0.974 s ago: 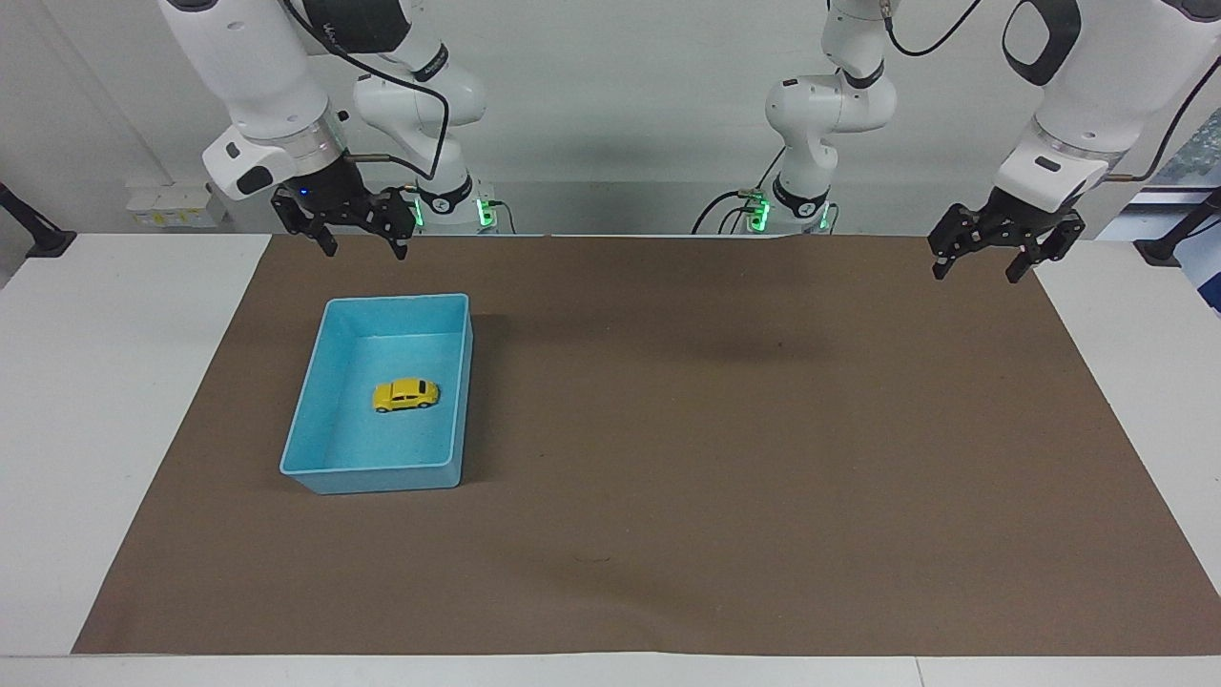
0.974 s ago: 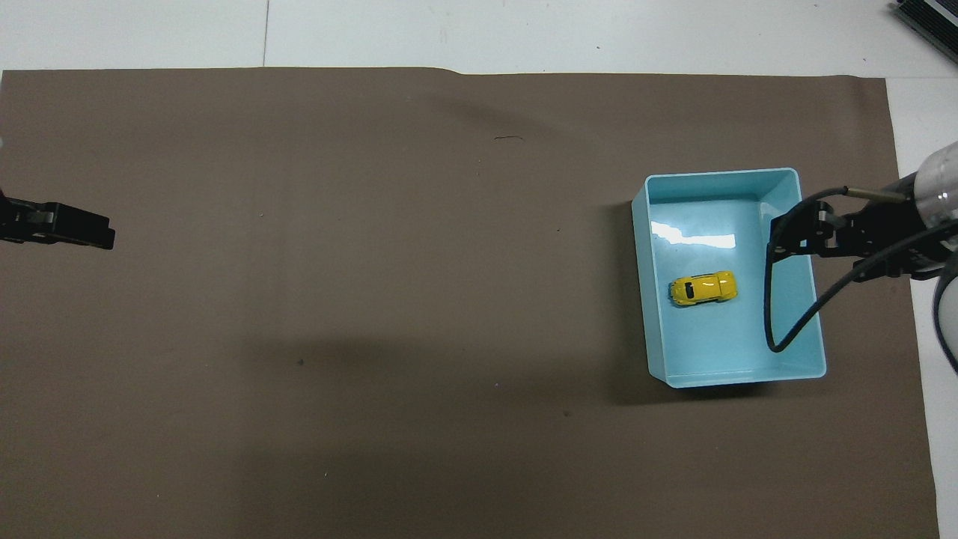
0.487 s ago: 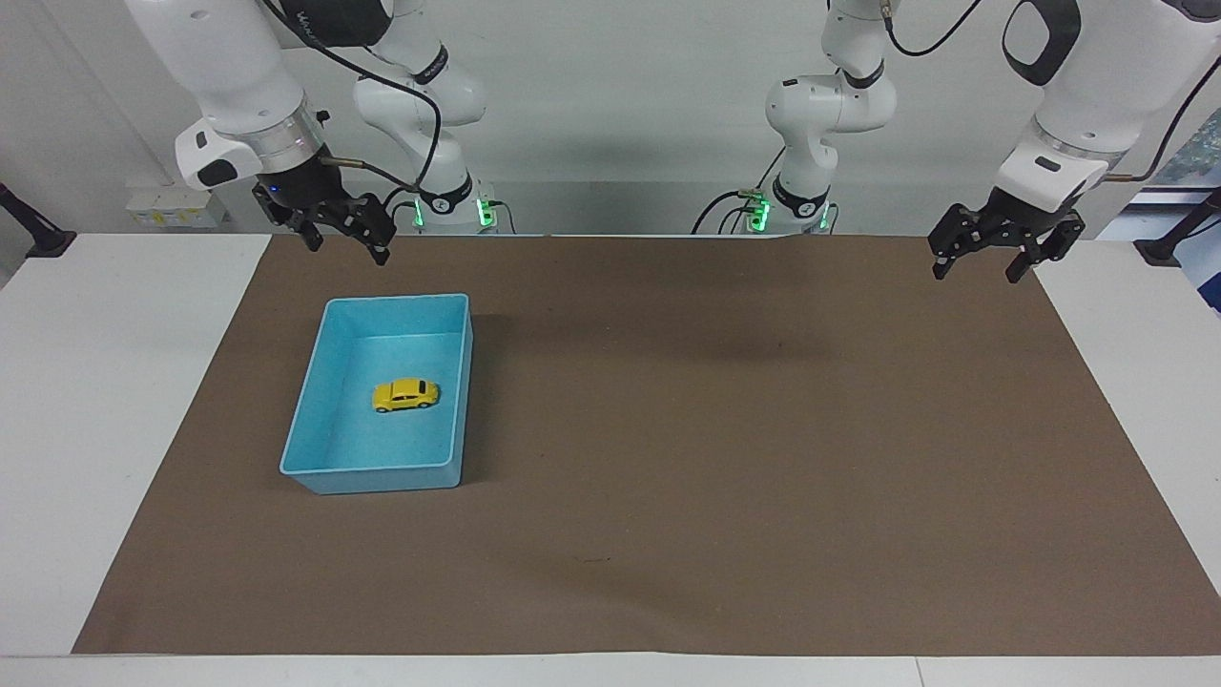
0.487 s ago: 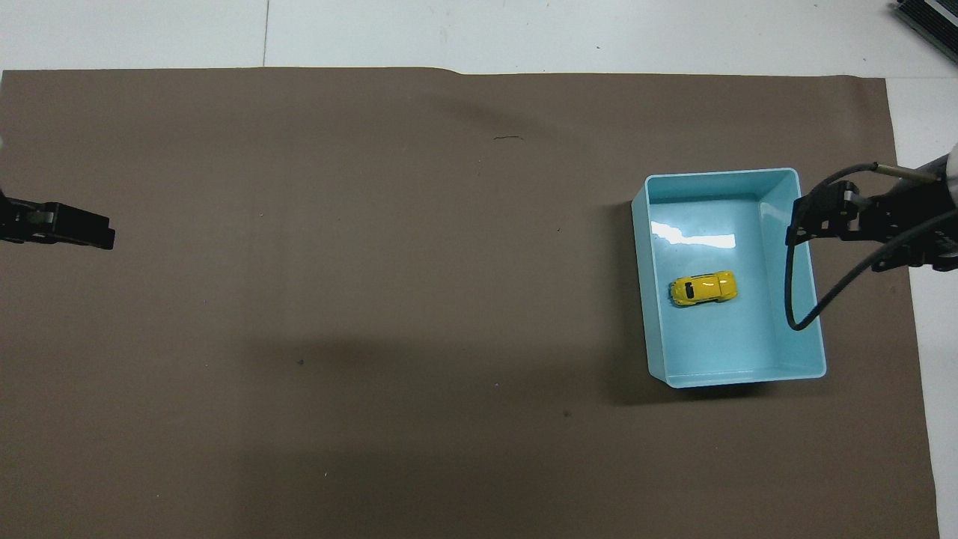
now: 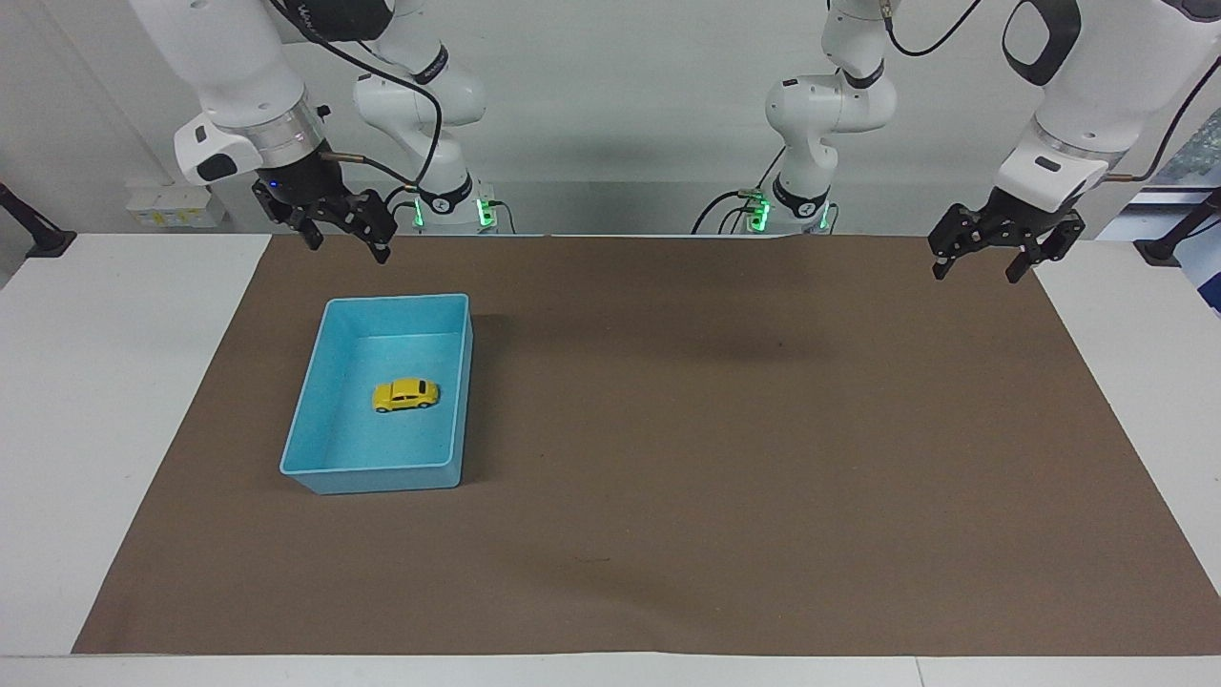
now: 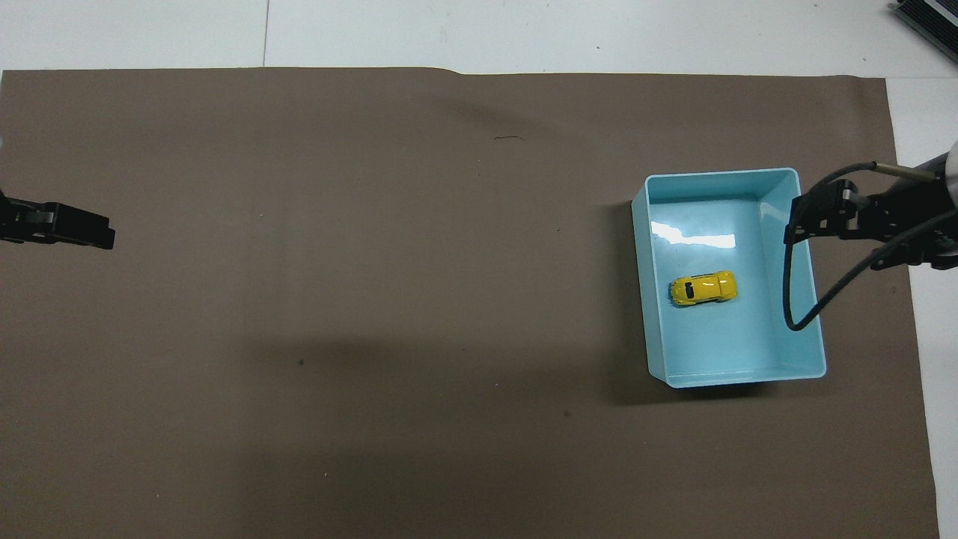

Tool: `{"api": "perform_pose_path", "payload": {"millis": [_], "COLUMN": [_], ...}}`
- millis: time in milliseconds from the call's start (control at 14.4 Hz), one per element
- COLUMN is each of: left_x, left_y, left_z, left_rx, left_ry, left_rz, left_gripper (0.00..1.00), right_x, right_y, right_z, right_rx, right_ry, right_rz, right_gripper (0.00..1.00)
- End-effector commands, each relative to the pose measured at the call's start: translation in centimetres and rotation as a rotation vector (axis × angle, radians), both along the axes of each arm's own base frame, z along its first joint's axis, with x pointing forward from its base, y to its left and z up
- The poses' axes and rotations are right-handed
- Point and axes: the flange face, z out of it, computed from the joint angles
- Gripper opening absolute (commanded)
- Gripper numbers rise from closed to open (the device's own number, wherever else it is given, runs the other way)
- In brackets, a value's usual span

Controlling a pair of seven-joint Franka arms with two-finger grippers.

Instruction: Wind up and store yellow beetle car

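The yellow beetle car (image 5: pixel 405 394) (image 6: pixel 702 289) rests on its wheels on the floor of a light-blue bin (image 5: pixel 303 410) (image 6: pixel 640 247), roughly in the middle. No gripper touches it. My right gripper (image 5: pixel 347 248) (image 6: pixel 793 224) hangs open and empty in the air, over the mat beside the bin's rim at the right arm's end of the table. At the left arm's end, my left gripper (image 5: pixel 975 275) (image 6: pixel 105 233) waits open and empty above the edge of the mat.
A brown mat (image 5: pixel 715 458) (image 6: pixel 374 299) covers most of the white table (image 5: pixel 105 382). The bin is the only container on it. A black cable (image 6: pixel 793 314) loops from the right wrist over the bin's side.
My right gripper has risen a little and is still moving slowly. The left arm and the car have not moved.
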Motion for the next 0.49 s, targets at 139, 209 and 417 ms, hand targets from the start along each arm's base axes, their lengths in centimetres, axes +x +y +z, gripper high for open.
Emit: {"api": "perform_pose_path", "payload": {"millis": [139, 209, 417], "left_x": [-0.46, -0.47, -0.47], "left_y": [0.20, 0.20, 0.20], "left_z": [0.39, 0.31, 0.31], "left_rx": [-0.003, -0.002, -0.002], "left_ry": [0.004, 0.006, 0.006], "left_rz": [0.009, 0.009, 0.009], "left_gripper": [1.00, 1.00, 1.00], "right_x": [-0.14, -0.12, -0.12], "right_y": [-0.85, -1.25, -1.24], "right_z": [0.28, 0.28, 0.21], "right_rx": [0.020, 0.021, 0.015], "right_ry": [-0.004, -0.004, -0.003], "right_rz": [-0.007, -0.013, -0.010], "right_gripper": [1.00, 1.00, 1.00]}}
